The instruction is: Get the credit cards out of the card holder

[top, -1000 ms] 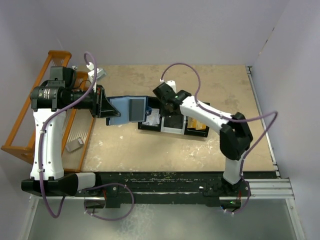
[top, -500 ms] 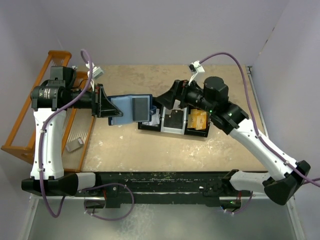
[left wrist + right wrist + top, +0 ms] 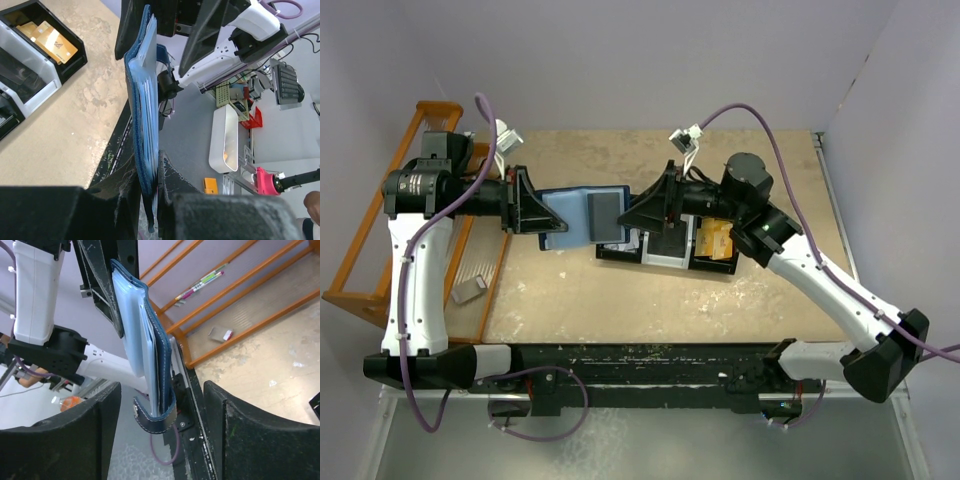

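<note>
Card holder [image 3: 582,218] was in the air, clear of the table, left of the black tray [image 3: 665,262], opened out with its paler inner faces up towards the overhead camera. Wrist views showed it edge-on [image 3: 142,100], with several thin layers visible between the navy covers [image 3: 145,340].

Left gripper [image 3: 533,214] was clamped tight on the holder's left edge, fingers nearly together with the leather pinched between them. Judged reason: it presents the free edge towards the other arm, so a card can be drawn out sideways against a fixed grip.

Right gripper [image 3: 638,212] was spread wide and held nothing. From its own camera the holder's free edge sat in the gap between the jaws, touching neither [image 3: 160,405]. Judged step: lining up to pinch a card. Which layer it would catch could not be told.

Gold cards [image 3: 716,240] lay in the tray's right end compartment, so some unloading looked done.

Table [image 3: 620,300] was a worn tan board with pale scuffs. A wooden rack [image 3: 380,230] stood at its left edge, and plain pale walls [image 3: 620,60] enclosed the cell.
</note>
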You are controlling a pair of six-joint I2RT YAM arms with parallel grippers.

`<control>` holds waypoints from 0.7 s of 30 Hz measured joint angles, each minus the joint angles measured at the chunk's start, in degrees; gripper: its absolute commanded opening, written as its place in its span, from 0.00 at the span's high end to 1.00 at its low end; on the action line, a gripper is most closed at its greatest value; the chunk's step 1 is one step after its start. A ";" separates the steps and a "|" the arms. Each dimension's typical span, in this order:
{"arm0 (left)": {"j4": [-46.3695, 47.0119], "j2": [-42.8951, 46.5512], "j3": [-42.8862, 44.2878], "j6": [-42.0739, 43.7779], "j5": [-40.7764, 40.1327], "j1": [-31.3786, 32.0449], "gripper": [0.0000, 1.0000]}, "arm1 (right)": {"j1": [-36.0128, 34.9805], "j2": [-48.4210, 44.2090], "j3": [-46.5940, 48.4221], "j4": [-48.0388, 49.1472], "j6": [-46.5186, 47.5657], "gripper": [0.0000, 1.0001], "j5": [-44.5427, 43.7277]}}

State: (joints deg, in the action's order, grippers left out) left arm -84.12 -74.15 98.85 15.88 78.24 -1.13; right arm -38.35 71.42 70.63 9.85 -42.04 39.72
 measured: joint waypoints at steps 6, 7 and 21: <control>-0.98 0.00 0.42 0.28 1.55 0.00 0.98 | 0.11 0.50 -0.20 -1.01 -0.11 0.39 2.03; -1.09 0.00 0.42 0.33 1.73 0.00 0.98 | 0.15 0.48 -0.31 -1.03 -0.04 0.40 2.08; -2.23 0.00 1.33 1.27 4.20 0.00 0.98 | 3.43 -0.68 -1.88 -2.21 1.03 0.47 5.90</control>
State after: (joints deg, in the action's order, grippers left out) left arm -86.35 -74.15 100.18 17.15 82.43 -1.13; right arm -34.92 70.74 68.75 7.64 -41.01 45.63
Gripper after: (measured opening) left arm 0.172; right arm 0.522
